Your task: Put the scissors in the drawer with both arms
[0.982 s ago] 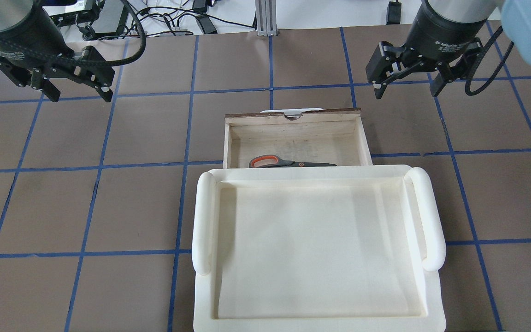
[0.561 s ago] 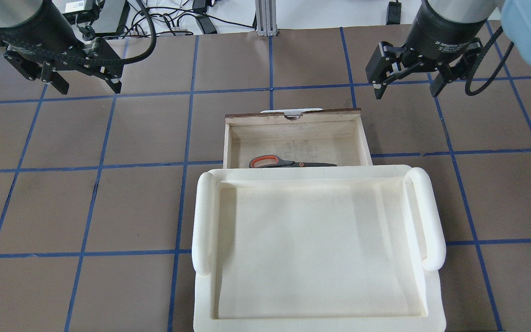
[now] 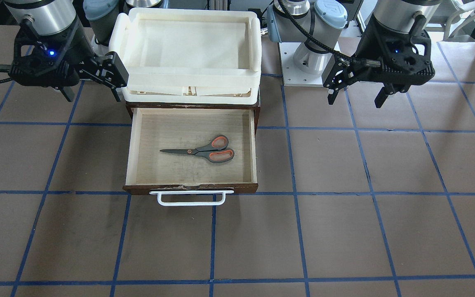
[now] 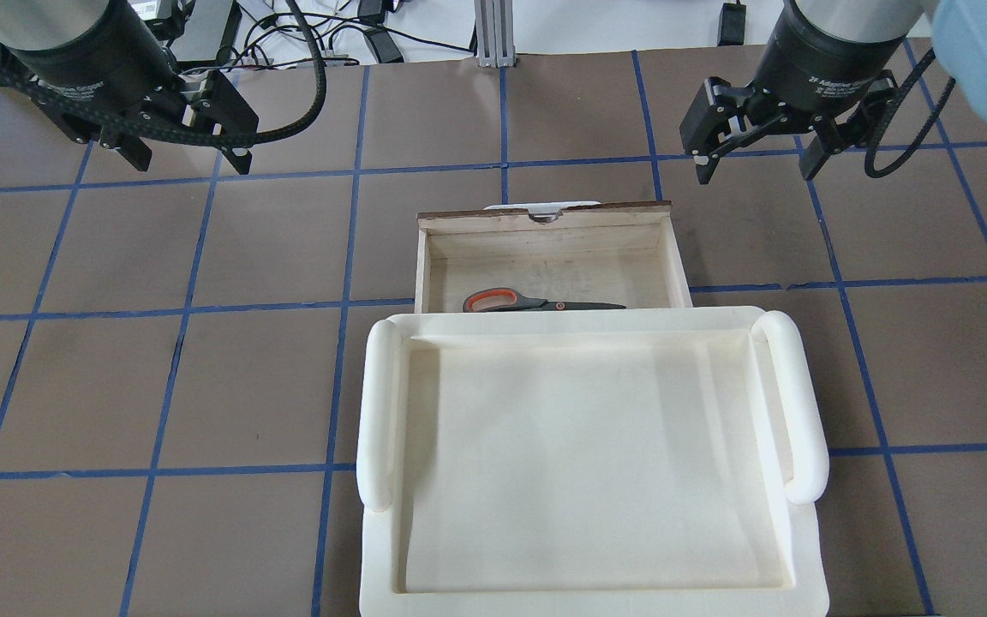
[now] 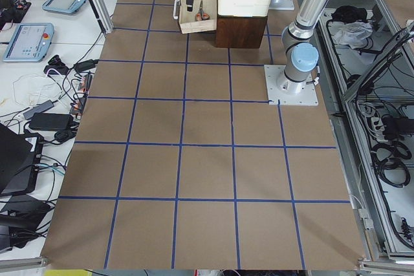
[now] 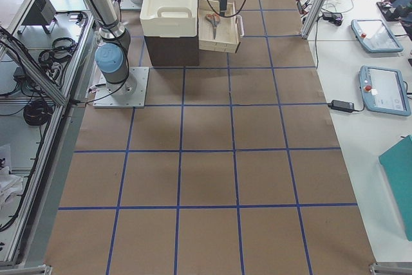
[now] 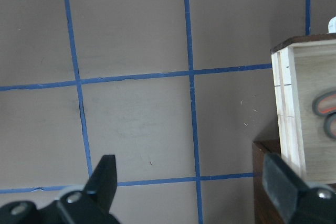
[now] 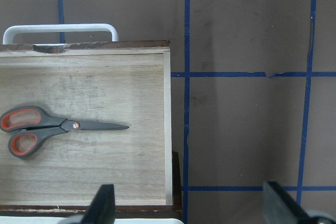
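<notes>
The scissors lie flat inside the open drawer, blades toward the robot's right. They also show in the overhead view and the right wrist view. Only their handles show in the left wrist view. The drawer's white bar handle faces away from the robot. My left gripper is open and empty above the table, well to the left of the drawer. My right gripper is open and empty, just right of the drawer's far corner.
A cream-white plastic tray sits on top of the dark brown cabinet that holds the drawer. The arm bases stand behind it. Cables lie past the table's far edge. The brown table has a blue tape grid.
My left gripper has moved to the right, toward the drawer's side, and stays open. The right gripper, the drawer and the scissors have not moved.
</notes>
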Robot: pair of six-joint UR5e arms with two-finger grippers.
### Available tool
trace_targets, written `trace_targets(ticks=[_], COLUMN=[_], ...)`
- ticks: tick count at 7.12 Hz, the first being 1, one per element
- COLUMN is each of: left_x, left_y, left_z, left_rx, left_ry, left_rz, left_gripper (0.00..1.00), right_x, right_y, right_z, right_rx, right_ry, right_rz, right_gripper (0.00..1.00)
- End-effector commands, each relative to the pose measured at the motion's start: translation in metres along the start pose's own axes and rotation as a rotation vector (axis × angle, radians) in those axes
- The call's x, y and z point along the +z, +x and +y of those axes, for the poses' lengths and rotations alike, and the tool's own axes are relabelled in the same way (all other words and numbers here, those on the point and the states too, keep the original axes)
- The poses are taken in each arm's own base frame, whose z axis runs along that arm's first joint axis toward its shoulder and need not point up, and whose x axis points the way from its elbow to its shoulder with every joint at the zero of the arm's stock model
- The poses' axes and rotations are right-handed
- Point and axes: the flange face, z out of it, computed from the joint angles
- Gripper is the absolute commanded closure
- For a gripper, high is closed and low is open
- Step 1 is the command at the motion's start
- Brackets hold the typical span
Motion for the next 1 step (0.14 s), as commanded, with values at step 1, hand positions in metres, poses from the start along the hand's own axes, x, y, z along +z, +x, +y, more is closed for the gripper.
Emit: trace_targets(ticks=[1], left_x=[-0.0002], left_y=[0.0017], left_z=[0.0012], left_rx=[0.002], left_ry=[0.001], left_rz=[0.004], left_gripper=[0.0], right_x=[0.0], right_y=[0.0], right_z=[0.0], right_rx=[0.0], right_ry=[0.0], right_rz=[0.0], right_gripper=[0.0])
